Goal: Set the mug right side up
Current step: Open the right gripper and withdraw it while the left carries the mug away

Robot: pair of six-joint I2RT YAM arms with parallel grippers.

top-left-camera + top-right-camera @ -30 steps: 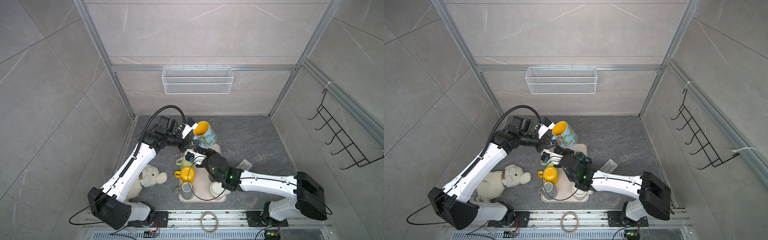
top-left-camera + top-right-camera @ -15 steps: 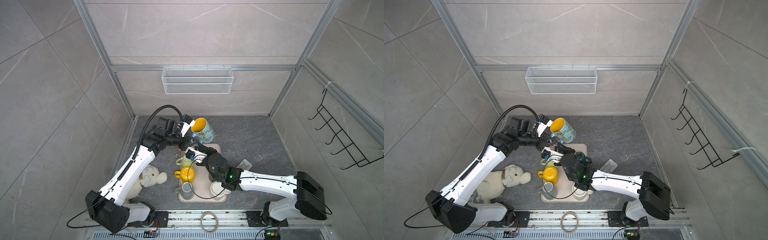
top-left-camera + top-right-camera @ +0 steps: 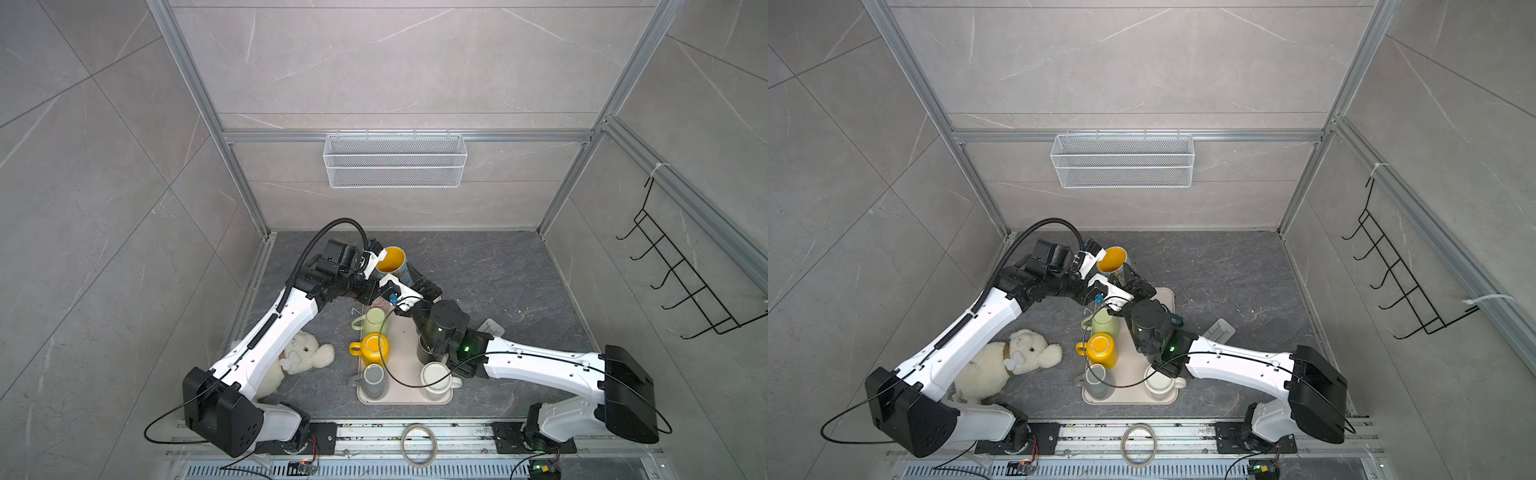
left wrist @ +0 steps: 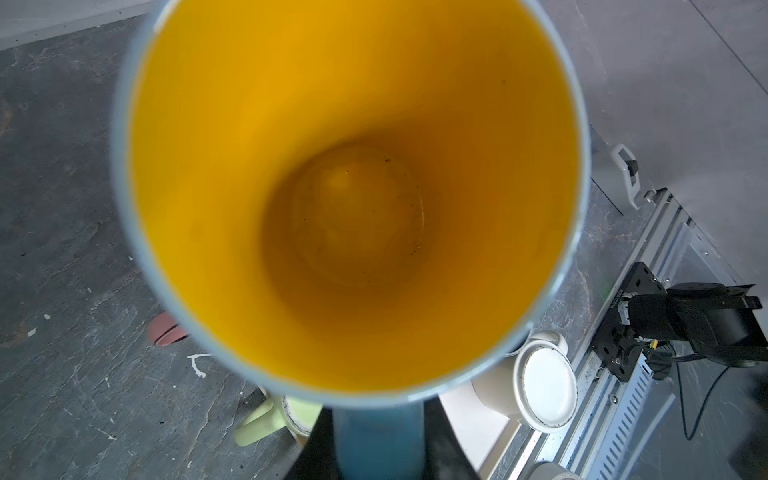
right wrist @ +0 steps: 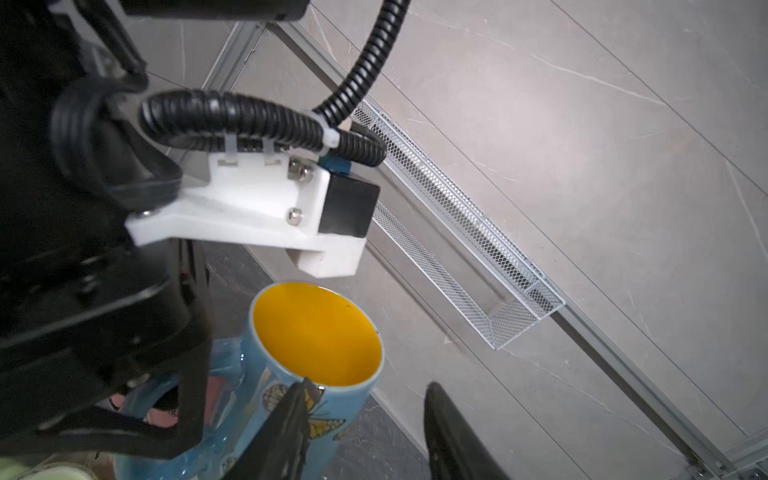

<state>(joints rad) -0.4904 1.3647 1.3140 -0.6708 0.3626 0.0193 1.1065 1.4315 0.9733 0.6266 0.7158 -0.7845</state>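
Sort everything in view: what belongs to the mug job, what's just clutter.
Job: blue butterfly mug, left gripper holding its handle, right gripper open beside it.
Lying about: plush toy, tray of mugs, wire basket, hook rack, tape roll.

I count eight mugs: one blue mug [image 3: 392, 262], one pink mug, one pale green mug [image 3: 372, 322], one yellow mug [image 3: 374, 349], one grey mug [image 3: 372, 378], one white mug [image 3: 434, 374] and two dark mugs [image 3: 426, 355], half hidden. There is also one tray [image 3: 401, 332], one plush bear [image 3: 301, 353], one wire basket [image 3: 395, 166], one hook rack [image 3: 681, 286] and one tape ring [image 3: 417, 444].

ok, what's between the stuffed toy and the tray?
Only bare floor, in both top views; the handle of the yellow mug overhangs the tray edge toward the stuffed toy.
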